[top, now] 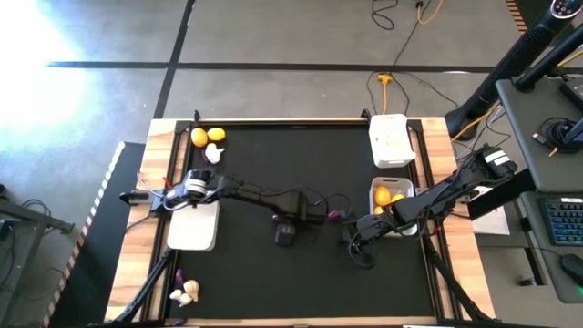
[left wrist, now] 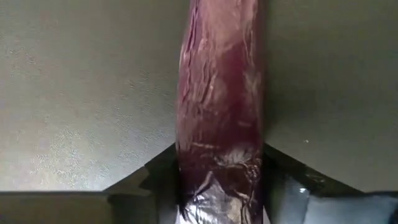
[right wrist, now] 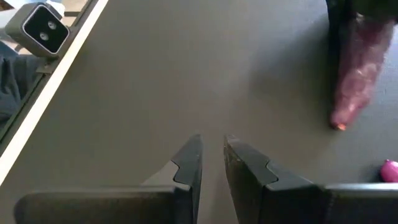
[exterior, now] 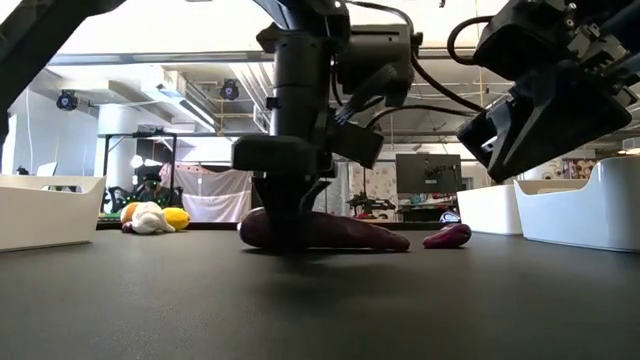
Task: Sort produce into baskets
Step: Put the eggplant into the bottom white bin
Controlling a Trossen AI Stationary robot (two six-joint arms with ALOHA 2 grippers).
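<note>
A long, slim dark purple piece (exterior: 350,232) lies on the black table mat near its middle; it also shows in the left wrist view (left wrist: 217,93). My left gripper (exterior: 292,225) points down and is shut on it near its left end. A small purple piece (exterior: 447,236) lies just to its right. My right gripper (right wrist: 211,155) hangs above the mat near the front right, its fingers nearly together and empty. An orange, a lemon and a garlic bulb (top: 214,153) lie at the far left. More garlic (top: 185,293) lies at the near left. My left gripper pinches the long purple piece by its two long sides (left wrist: 186,168) between its two fingers, near the piece's left end. The fingers come from above, point down and lie across the piece. The piece lies level on the mat.
One white tray (top: 194,228) sits at the left by the left arm's base. One tray (top: 392,138) sits at the far right. A third tray (top: 407,187), holding oranges, sits under the right arm. A small purple bit (top: 179,273) lies by the near-left garlic.
</note>
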